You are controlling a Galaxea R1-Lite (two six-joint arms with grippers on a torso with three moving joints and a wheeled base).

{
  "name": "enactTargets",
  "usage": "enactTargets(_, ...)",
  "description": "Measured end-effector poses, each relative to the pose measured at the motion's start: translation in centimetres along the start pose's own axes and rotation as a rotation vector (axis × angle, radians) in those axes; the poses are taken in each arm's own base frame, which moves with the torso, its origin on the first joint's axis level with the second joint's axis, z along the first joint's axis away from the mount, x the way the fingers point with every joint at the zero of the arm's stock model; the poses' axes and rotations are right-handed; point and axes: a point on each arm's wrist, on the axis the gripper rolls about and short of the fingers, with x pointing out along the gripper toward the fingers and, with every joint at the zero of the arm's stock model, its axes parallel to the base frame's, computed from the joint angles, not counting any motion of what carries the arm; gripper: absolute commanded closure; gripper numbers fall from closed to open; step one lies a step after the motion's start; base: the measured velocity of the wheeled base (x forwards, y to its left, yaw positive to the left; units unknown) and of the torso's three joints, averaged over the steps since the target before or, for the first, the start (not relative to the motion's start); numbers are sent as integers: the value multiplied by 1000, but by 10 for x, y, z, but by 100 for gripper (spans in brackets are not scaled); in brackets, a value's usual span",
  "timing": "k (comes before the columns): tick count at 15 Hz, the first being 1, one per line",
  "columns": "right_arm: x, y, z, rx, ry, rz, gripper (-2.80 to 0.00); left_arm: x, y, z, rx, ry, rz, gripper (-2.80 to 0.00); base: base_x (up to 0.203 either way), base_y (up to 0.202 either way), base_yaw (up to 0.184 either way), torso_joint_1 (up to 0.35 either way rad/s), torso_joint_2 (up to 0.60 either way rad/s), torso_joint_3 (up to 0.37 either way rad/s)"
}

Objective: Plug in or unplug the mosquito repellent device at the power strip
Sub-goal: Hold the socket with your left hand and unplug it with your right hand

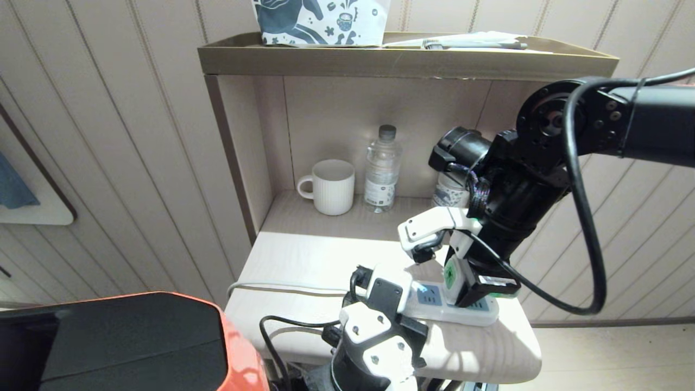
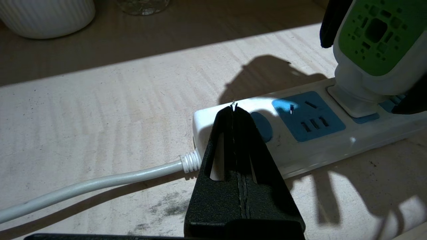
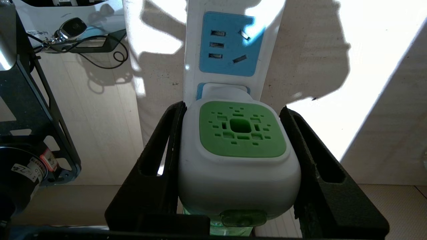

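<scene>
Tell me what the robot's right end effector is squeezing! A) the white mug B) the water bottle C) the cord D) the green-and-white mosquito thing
D: the right end effector has a black finger on each side of the mosquito repellent device, which sits in the power strip.

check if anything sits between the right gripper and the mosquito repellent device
Nothing visible does. The right gripper is closed on the mosquito repellent device, one finger against each side, and the device sits in a socket of the power strip.
</scene>
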Motion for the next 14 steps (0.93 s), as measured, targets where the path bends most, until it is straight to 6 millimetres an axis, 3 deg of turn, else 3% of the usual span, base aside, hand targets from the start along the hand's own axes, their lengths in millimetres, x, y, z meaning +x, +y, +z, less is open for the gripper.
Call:
enactTargets(6,-10,-1,7,-22,-19,-43,0,0,-6,-14,17,25,-11,0,0,0,0,0,0,0)
enactTargets(14,6,2,24,-67,36,-51,0,0,-6,-19,20,31,-14,0,0,0,0,0,0,0)
